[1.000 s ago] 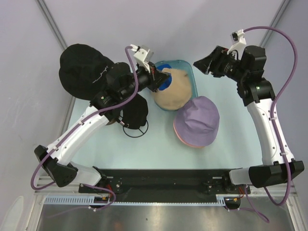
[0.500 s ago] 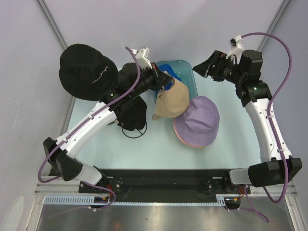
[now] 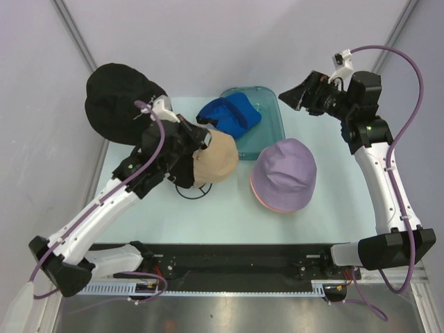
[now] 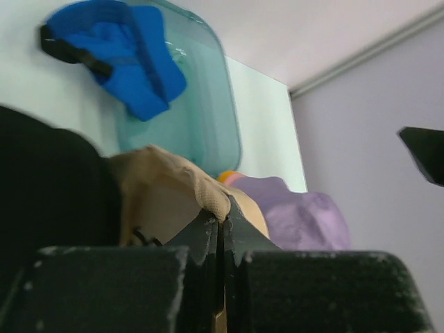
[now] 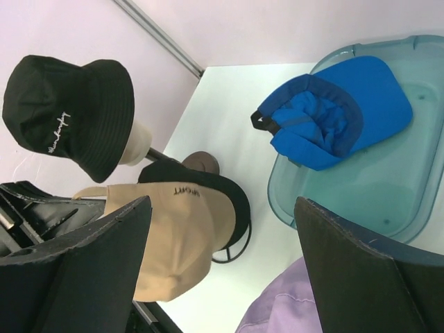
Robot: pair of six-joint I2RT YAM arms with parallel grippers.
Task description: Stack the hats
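Note:
My left gripper (image 3: 206,141) is shut on a fold of the tan cap (image 3: 216,158), which lies over a black cap (image 3: 182,166) on a wire stand. In the left wrist view the jaws (image 4: 222,212) pinch the tan fabric (image 4: 163,184). A blue cap (image 3: 229,114) hangs over the left rim of the teal tub (image 3: 269,123). The lavender bucket hat (image 3: 284,170) sits on a pink rim (image 3: 274,207) at centre right. A black bucket hat (image 3: 118,97) sits at the back left. My right gripper (image 3: 293,96) hangs open and empty near the tub's back right corner; in its wrist view (image 5: 223,202) the tan cap (image 5: 170,239) and blue cap (image 5: 333,114) lie below.
The black bucket hat (image 5: 69,111) rests on a cream mannequin head (image 5: 139,142) on a post. Walls close in at the back and both sides. The black rail with the arm bases (image 3: 229,260) runs along the near edge.
My left arm has dragged the tan cap out of the tub, left and nearer, onto the black cap. The blue cap is uncovered. My right gripper has opened wider.

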